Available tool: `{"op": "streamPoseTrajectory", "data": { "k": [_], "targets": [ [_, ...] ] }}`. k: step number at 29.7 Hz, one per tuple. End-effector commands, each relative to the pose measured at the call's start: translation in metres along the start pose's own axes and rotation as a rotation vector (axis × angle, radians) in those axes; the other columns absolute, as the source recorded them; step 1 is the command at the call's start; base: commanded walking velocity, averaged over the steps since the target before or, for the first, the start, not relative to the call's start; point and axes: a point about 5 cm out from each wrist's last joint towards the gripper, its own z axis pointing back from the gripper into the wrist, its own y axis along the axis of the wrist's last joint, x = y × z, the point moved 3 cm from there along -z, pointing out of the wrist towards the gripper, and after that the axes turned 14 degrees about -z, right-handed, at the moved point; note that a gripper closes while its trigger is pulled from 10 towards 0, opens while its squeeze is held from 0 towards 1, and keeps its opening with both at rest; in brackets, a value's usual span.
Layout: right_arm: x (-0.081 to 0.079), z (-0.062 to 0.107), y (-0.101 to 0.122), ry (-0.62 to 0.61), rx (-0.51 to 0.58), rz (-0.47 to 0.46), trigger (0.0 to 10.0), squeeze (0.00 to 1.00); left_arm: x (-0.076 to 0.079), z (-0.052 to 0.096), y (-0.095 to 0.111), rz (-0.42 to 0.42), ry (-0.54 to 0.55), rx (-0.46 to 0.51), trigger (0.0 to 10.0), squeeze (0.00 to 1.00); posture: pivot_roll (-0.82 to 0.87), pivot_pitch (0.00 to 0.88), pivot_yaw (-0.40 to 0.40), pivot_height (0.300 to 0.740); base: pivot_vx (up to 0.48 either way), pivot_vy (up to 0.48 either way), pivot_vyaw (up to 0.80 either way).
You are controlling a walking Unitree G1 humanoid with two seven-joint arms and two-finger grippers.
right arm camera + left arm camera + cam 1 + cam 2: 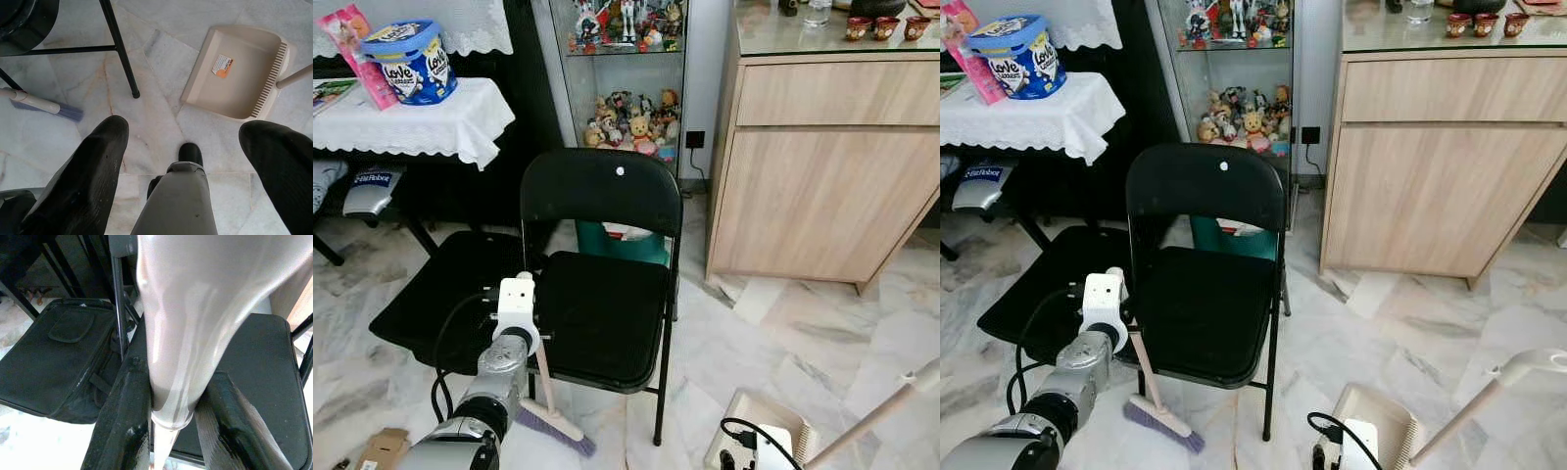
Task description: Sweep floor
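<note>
Readable stuff: the blue tub [414, 61] near the front edge of the lace-covered table [431, 122] says "Love" on its side. The dustpan [237, 73] has an orange-and-white sticker [223, 66], print too small to read.

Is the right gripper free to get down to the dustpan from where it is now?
Probably yes. The right gripper hangs open over bare floor beside the dustpan, with nothing between them; the chair leg stands off to the other side.
</note>
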Motion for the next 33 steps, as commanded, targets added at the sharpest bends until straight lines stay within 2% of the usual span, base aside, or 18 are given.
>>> {"op": "streamPoseTrajectory", "data": {
  "k": [1,4,5,6,7,8,22,26,33],
  "targets": [
    [-0.002,0.001,-0.006,0.004,-0.018,0.001,10.0,0.0,-0.009,0.002,-0.003,0.004,0.021,0.009,0.0,0.0,-0.12,0.0,0.089,0.74,0.0,0.0,0.0],
    [-0.002,0.001,-0.006,0.003,-0.017,-0.002,10.0,0.0,-0.015,0.003,-0.003,0.0,0.04,0.027,0.0,0.0,-0.12,0.001,0.089,0.74,0.0,0.0,0.0],
    [-0.002,0.001,-0.005,0.003,-0.017,-0.002,10.0,0.0,-0.019,0.005,-0.004,-0.013,0.052,0.032,0.7,0.0,-0.11,0.003,0.088,0.74,0.0,0.0,0.0],
    [-0.002,0.001,-0.005,0.003,-0.017,-0.002,10.0,0.0,-0.019,0.005,-0.004,-0.013,0.052,0.032,0.7,0.0,-0.11,0.003,0.088,0.74,0.0,0.0,0.0],
    [-0.002,0.001,-0.005,0.003,-0.017,-0.002,10.0,0.0,-0.021,0.005,-0.005,-0.02,0.058,0.036,2.4,0.0,-0.11,0.003,0.088,0.74,0.0,0.0,0.0],
    [-0.003,0.001,-0.005,0.004,-0.017,-0.001,10.0,0.0,-0.024,0.008,-0.008,-0.03,0.068,0.043,10.0,0.0,-0.11,0.003,0.086,0.74,0.0,0.0,0.0],
    [-0.002,0.0,-0.004,0.007,-0.016,0.007,10.0,0.0,-0.041,0.025,-0.022,-0.01,0.134,0.098,10.0,0.0,-0.11,0.01,0.076,0.74,0.0,0.0,0.0],
    [-0.002,0.0,-0.004,0.008,-0.016,0.007,10.0,0.0,-0.046,0.026,-0.019,-0.003,0.146,0.126,10.0,0.0,-0.11,0.01,0.076,0.74,0.0,0.0,0.0],
    [-0.002,0.0,-0.003,0.01,-0.014,0.005,10.0,0.0,-0.063,0.024,-0.006,-0.005,0.204,0.166,10.0,0.0,-0.09,0.032,0.069,0.74,0.0,0.0,0.0]
  ]
}}
